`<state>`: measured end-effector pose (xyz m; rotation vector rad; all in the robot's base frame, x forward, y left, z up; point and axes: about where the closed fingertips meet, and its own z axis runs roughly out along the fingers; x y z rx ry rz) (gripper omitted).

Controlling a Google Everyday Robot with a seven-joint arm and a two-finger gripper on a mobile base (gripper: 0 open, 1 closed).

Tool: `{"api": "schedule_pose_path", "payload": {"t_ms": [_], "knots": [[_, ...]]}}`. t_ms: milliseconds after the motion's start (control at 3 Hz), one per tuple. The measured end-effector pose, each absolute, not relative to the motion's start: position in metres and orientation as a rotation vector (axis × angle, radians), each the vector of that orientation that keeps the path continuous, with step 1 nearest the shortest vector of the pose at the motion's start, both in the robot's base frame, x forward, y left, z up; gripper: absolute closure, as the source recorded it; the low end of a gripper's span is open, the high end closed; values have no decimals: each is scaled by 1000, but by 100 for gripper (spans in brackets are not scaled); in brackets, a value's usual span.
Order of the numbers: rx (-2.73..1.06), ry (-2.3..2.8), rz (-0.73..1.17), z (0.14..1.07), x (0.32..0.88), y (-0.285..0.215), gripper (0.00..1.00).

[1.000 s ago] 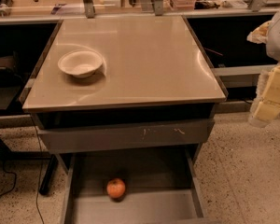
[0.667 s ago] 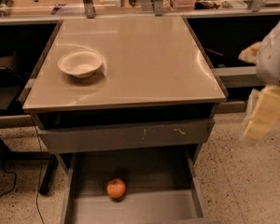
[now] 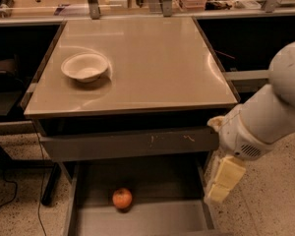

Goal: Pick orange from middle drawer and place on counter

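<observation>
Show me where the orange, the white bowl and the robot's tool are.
orange [image 3: 122,198]: camera view, middle of the fruit, inside the open drawer [image 3: 157,221].
white bowl [image 3: 85,69]: camera view, its bare inner floor, on the counter [image 3: 157,58].
tool [image 3: 222,183]: camera view, its pale lower part, beside the drawer's right wall.

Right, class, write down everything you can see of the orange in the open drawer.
The orange is small, round and orange-red, with what looks like a darker dimple near its top. It appears whole and unpeeled. It sits on the flat grey floor of the pulled-out middle drawer, left of centre, and only that floor touches it. The gripper hangs well apart from it, by the drawer's right wall, below the front edge of the counter.
</observation>
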<state>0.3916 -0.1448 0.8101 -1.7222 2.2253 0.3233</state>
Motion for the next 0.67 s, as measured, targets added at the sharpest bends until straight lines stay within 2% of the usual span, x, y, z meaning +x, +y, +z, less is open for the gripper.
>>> {"api": "schedule_pose_path", "payload": {"t_ms": [667], "knots": [[-1721, 2226, 369, 792, 383, -141, 0]]}}
